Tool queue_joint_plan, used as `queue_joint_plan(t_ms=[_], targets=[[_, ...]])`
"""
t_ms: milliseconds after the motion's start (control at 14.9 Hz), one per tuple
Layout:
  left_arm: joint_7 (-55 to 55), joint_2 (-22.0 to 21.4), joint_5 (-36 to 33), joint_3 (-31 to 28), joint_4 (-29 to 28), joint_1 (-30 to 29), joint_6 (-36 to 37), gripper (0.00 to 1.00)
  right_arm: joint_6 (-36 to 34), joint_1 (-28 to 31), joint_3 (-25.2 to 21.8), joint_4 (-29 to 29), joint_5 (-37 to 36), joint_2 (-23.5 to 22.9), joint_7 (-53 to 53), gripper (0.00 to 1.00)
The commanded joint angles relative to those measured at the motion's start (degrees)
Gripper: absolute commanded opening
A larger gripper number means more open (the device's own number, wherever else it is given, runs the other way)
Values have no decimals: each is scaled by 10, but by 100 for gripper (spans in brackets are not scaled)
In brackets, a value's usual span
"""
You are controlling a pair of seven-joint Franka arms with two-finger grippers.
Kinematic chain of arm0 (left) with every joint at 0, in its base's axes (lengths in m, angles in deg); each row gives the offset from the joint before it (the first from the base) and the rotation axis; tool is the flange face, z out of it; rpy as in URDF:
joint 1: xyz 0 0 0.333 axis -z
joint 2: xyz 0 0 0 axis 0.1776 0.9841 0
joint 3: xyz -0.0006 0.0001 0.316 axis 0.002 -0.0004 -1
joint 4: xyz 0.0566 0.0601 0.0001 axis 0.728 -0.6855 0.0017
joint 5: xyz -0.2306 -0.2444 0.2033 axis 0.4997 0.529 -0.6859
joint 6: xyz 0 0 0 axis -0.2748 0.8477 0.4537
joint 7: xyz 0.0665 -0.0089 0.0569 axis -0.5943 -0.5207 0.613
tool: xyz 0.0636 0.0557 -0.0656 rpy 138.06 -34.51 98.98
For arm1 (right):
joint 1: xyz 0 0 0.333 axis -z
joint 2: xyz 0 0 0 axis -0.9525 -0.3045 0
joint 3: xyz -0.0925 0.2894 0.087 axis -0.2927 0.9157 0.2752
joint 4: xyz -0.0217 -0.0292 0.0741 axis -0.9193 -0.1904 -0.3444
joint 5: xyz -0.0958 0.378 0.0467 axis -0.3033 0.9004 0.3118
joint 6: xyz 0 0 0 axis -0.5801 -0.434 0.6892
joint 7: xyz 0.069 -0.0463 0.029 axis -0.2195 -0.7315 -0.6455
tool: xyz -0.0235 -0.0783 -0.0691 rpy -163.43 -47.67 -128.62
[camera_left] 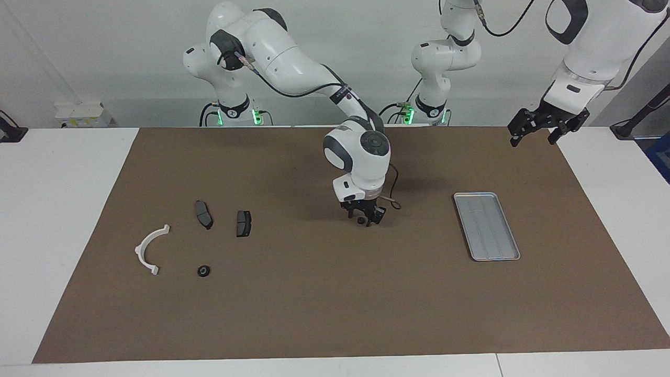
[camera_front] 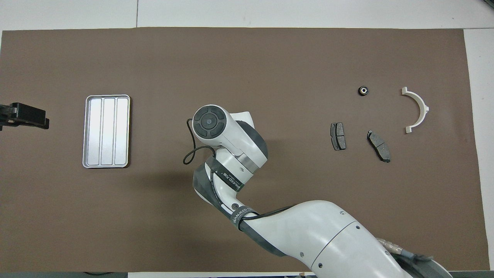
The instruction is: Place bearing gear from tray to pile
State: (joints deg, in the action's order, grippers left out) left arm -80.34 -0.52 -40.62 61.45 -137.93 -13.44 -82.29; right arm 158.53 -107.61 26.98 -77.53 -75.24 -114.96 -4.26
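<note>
Right gripper (camera_left: 367, 218) hangs low over the middle of the brown table mat (camera_left: 335, 303), between the tray and the pile, fingers closing on a small dark round bearing gear (camera_left: 361, 221); from overhead the wrist hides both gripper and part. Flat rectangular silver metal tray with raised rim and lengthwise ridges (camera_left: 487, 226) (camera_front: 106, 131) lies toward the left arm's end, nothing in it. Left gripper (camera_left: 539, 131) (camera_front: 24, 116) waits raised near the mat's edge at that same end, beside the tray in the overhead view, fingers spread apart. Toward the right arm's end sits the pile: white plastic half-ring arc (camera_left: 149, 250) (camera_front: 417, 110), two dark grey brake-pad-like pieces (camera_left: 203, 214) (camera_front: 379, 146) and (camera_left: 243, 223) (camera_front: 338, 136) lying side by side but apart, and a second small black round gear (camera_left: 203, 270) (camera_front: 363, 90) farther from the robots than the pads, near the arc, touching neither. Bare mat between the right gripper and the nearest pad, nothing lying in that stretch. Wide open mat also on the side farthest from the robots. A loose black cable loop (camera_front: 191, 148) hangs off the right wrist.
</note>
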Motion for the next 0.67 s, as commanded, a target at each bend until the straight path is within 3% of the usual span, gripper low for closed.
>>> queue_joint_plan(t_ms=[0, 201, 334, 602], targets=[[-6, 5, 0, -4, 10, 22, -1, 100, 2, 1, -1, 2, -9, -12, 12, 0], [-5, 5, 25, -3, 12, 38, 5, 100, -10, 6, -2, 3, -14, -11, 9, 0], [-5, 5, 26, -3, 12, 50, -1, 100, -53, 21, -5, 9, -26, 1, -29, 0], [-5, 5, 27, -2, 3, 56, -8, 100, -176, 137, 0, 43, -19, 65, -299, 0]])
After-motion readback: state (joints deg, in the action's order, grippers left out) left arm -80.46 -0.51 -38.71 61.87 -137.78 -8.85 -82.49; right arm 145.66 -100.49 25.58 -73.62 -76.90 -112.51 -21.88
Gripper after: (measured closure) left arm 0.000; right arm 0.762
